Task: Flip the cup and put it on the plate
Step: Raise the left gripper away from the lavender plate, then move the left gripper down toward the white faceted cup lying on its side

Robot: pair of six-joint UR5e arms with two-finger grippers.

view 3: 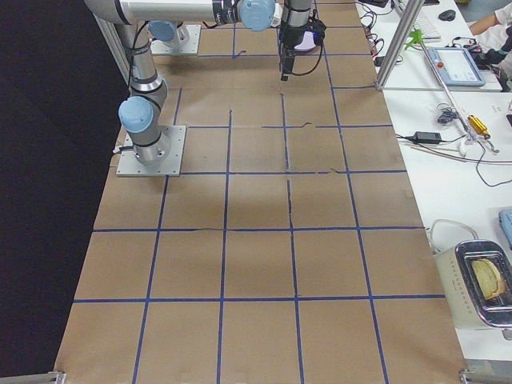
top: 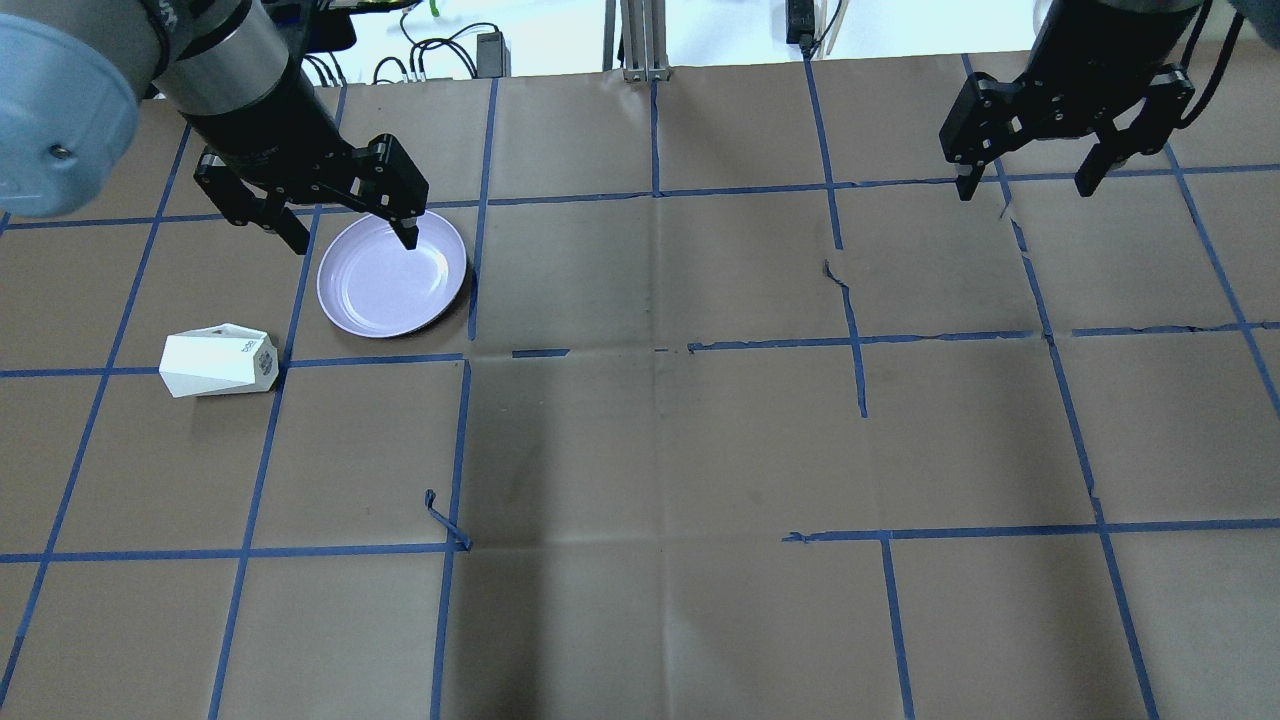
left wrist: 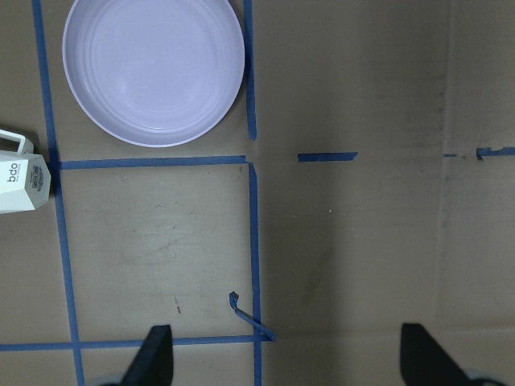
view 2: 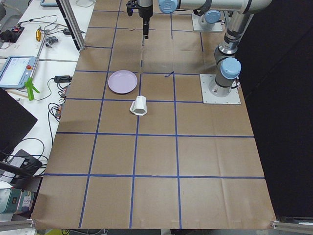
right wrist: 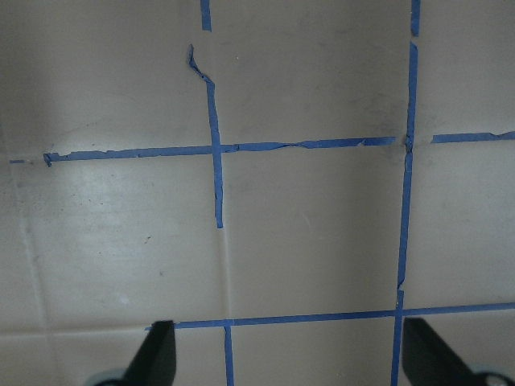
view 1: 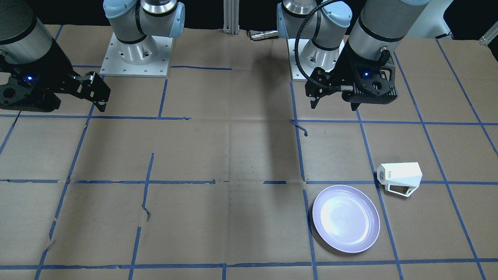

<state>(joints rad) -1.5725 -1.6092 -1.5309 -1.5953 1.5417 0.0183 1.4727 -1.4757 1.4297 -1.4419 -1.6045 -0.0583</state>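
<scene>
The cup (view 1: 400,177) is a small white faceted mug lying on its side on the brown paper, its handle low on the side towards the front-facing camera. It also shows in the overhead view (top: 218,362) and at the left edge of the left wrist view (left wrist: 20,181). The plate (view 1: 346,223) is pale lavender, empty, and close beside the cup without touching it (top: 392,275) (left wrist: 153,68). My left gripper (top: 353,240) is open and empty, held high above the table on the robot's side of the plate (view 1: 334,105). My right gripper (top: 1023,188) is open and empty, far from both.
Brown paper with a blue tape grid (top: 660,345) covers the table. The two arm bases (view 1: 136,54) (view 1: 315,54) and an aluminium post (view 1: 231,15) stand at the robot's edge. Benches with cables and devices (view 2: 29,63) (view 3: 464,96) lie beyond the far side.
</scene>
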